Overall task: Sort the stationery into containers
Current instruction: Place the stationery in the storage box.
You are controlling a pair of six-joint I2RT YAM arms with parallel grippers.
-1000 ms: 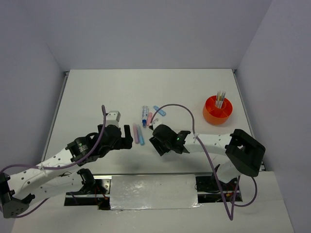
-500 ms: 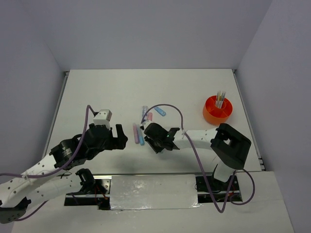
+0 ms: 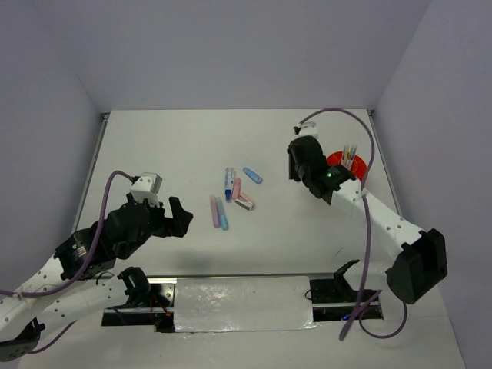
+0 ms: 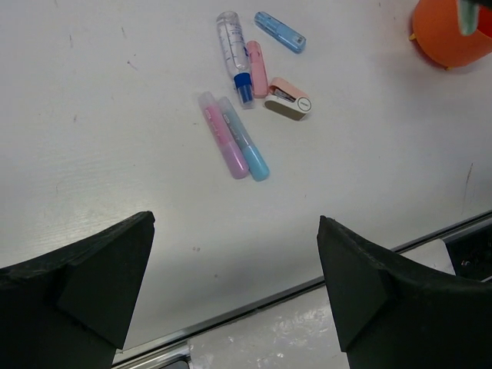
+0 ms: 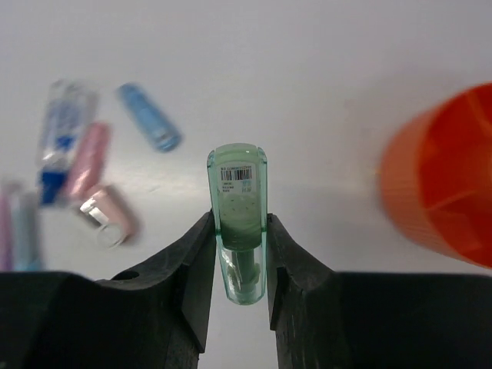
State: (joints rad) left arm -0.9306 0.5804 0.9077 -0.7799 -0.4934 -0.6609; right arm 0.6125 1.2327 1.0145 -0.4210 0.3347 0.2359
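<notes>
Clamped in the right tool (image 5: 240,231), the green marker (image 5: 237,192) should be centred over the orange cup (image 5: 446,184), the left tool (image 4: 234,223) spread wide.

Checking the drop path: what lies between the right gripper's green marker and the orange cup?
Only bare white table; the right wrist view shows nothing between marker and cup.

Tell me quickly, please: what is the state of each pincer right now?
The left pincer: open, holding nothing.
The right pincer: closed on a pale green marker.
</notes>
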